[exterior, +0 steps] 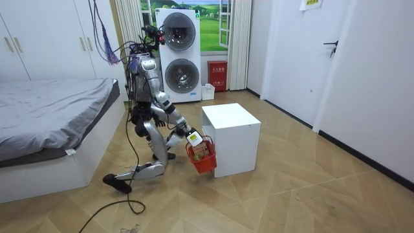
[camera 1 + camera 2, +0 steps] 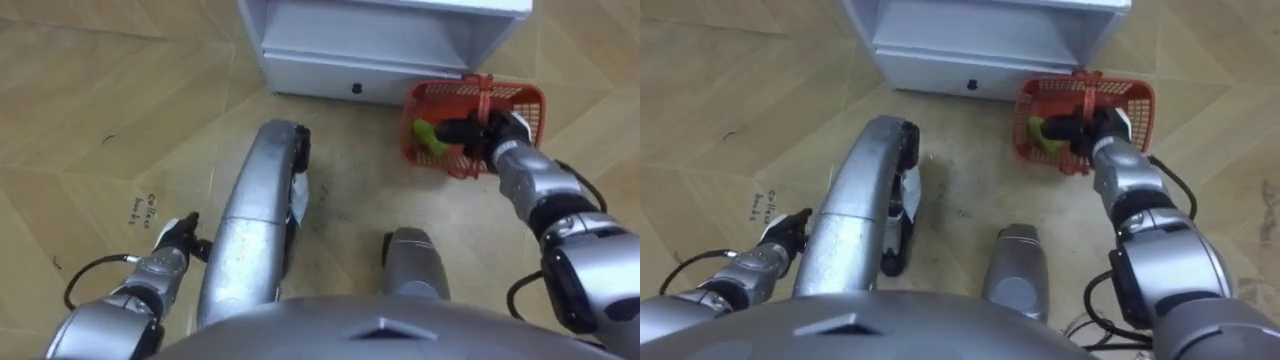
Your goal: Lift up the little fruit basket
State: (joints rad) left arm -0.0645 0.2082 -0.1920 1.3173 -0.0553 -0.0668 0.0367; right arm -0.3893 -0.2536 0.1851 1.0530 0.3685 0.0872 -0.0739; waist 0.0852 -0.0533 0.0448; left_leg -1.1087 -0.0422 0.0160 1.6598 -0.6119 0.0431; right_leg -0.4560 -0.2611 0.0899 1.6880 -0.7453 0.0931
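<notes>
Basket (image 2: 530,108) handle in right hand (image 2: 472,132), beside box (image 2: 380,45)

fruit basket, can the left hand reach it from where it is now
Probably not: the left hand hangs low at the robot's left, the fruit basket is far right by the white cabinet, gripped by the right hand.

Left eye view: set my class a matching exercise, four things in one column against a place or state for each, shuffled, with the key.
Things
1. fruit basket
2. green fruit
3. white box
4. left robot hand

Places or states
a. stands on the floor just beyond the basket
b. its handle is gripped by the right robot hand
c. low at the lower left, beside the robot's leg
d. lies inside the basket

Pairs: 1-b, 2-d, 3-a, 4-c
</notes>
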